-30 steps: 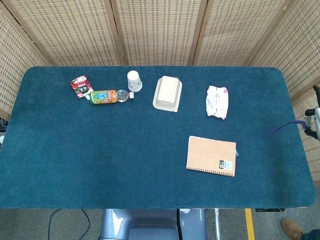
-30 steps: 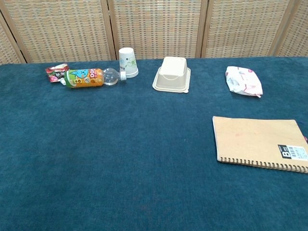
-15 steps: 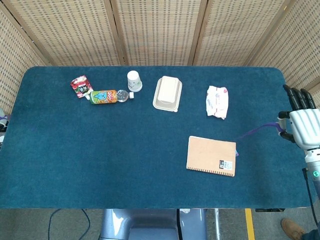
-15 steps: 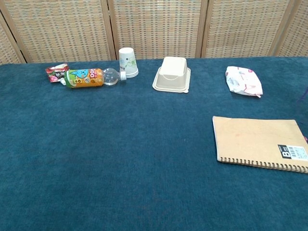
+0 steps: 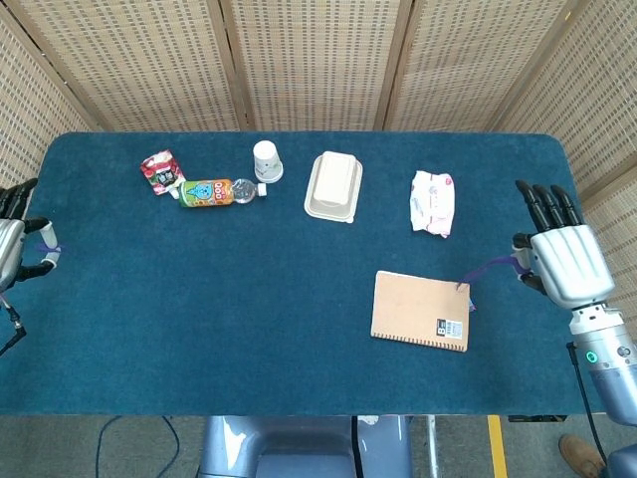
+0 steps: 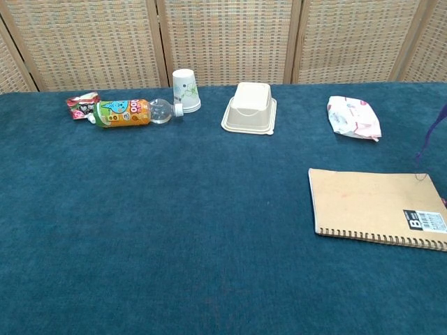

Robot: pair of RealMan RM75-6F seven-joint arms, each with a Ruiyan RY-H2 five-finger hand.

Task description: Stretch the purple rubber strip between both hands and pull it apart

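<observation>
The right hand is at the right edge of the bench, right of the notebook. It holds one end of the purple strip, and its fingers point straight out. The strip hangs down to the notebook's top right corner. The left hand is at the bench's left edge, far from the notebook, with a bit of purple at its fingers; I cannot tell if it grips it. A bottle, cup and box sit behind the notebook.
</observation>
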